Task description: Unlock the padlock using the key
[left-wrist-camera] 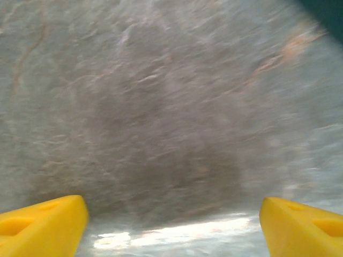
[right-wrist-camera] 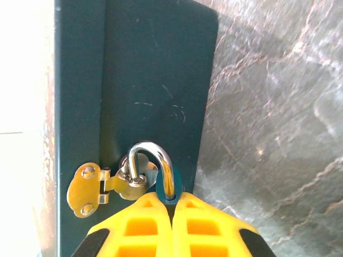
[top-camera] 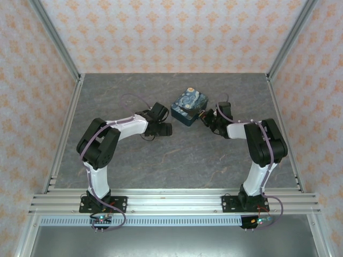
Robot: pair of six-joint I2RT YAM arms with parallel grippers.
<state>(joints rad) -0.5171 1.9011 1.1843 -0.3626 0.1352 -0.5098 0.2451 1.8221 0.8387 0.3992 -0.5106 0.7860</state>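
My right gripper (right-wrist-camera: 172,197) is pressed together at the padlock (right-wrist-camera: 167,174), hung through the hasp (right-wrist-camera: 88,188) on the box (right-wrist-camera: 150,69) side — whether it pinches a key I cannot tell. My left gripper (left-wrist-camera: 172,210) hovers spread, empty — I'd steady the box with it before twisting.

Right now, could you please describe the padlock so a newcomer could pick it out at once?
Find the dark blue, swirly-topped box toward the far side of the table. A brass hasp sits on its side facing the right arm, and the padlock hangs from it, at the shut tips of the right gripper. Only it has a curved silver shackle.
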